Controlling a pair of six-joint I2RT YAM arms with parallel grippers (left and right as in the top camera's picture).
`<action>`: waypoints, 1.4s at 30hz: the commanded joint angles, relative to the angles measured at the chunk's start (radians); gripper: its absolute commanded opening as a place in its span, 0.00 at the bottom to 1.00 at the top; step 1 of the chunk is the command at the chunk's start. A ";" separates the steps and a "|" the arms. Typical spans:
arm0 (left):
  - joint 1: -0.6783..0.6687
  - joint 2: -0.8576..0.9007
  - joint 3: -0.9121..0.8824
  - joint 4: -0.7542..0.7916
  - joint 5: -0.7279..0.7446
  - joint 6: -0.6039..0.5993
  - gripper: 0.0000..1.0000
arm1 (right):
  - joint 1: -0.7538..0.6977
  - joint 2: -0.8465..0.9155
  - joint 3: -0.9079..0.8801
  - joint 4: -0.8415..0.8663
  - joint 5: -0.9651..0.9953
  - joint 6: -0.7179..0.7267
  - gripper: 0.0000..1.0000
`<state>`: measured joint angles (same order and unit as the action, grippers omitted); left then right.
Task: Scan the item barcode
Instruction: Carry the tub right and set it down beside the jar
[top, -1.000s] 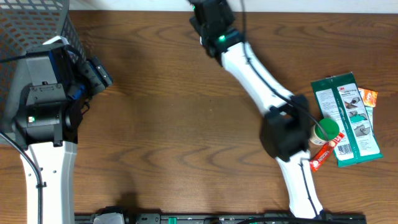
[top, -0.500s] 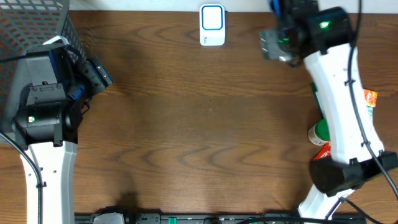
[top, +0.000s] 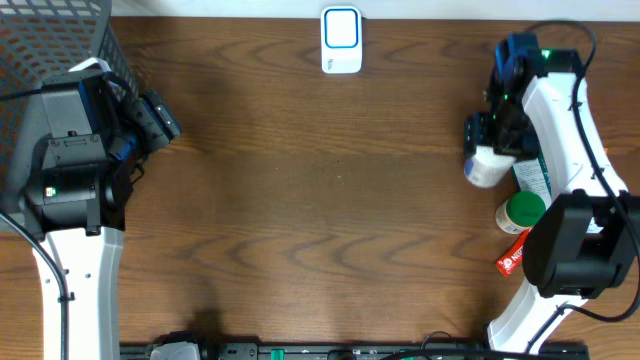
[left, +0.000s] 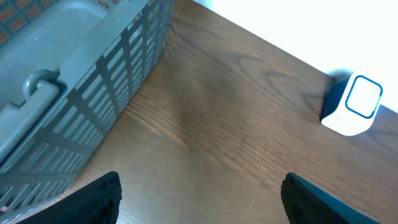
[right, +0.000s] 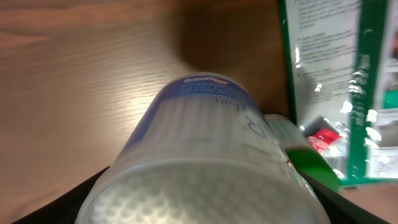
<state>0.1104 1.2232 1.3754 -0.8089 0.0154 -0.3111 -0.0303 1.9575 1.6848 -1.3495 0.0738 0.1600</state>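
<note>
- R gripper (top: 490, 150) clamped wide on swab tub (right: 205, 143), beside green packet (right: 323, 74); L gripper (left: 211, 199) wide open, empty.
- Pickup looks done; next you set tub down on table beside green-lidded jar.

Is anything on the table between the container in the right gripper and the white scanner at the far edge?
Nothing visible does: only table surface shows between the container and the scanner.
</note>
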 joint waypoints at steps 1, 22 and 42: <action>0.004 0.002 0.006 -0.002 -0.009 -0.001 0.84 | -0.040 0.008 -0.096 0.077 -0.010 0.014 0.01; 0.004 0.002 0.006 -0.002 -0.009 -0.001 0.83 | -0.108 0.007 -0.105 0.170 -0.080 -0.057 0.80; 0.004 0.002 0.006 -0.002 -0.009 -0.002 0.83 | -0.053 0.007 0.083 -0.007 -0.562 -0.326 0.26</action>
<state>0.1104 1.2232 1.3754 -0.8089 0.0154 -0.3111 -0.1123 1.9690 1.7580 -1.3613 -0.3557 -0.0929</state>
